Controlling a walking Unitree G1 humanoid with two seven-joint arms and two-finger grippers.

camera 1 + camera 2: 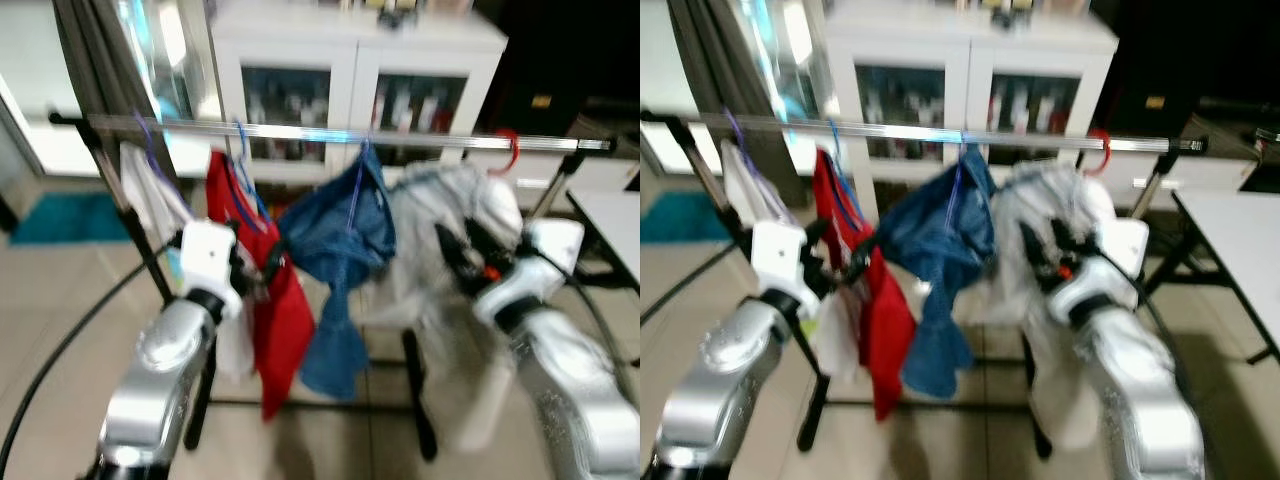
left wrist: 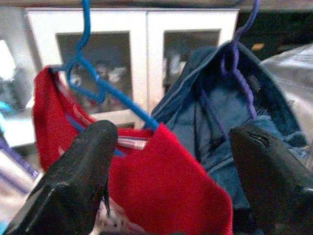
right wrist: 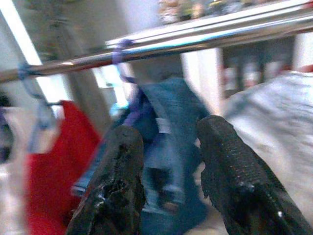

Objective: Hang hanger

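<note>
Left wrist view: left claw (image 2: 171, 186) gapes before red garment (image 2: 161, 181).

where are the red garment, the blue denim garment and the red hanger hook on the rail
red garment (image 1: 282, 310), left eye view, middle of the hanging cloth
blue denim garment (image 1: 345, 235), left eye view, upper body of the fabric
red hanger hook (image 1: 510, 150), left eye view, curve of the hook at the rail

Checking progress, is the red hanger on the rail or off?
On: the red hanger's hook curls over the rail, above the white garment.
</note>
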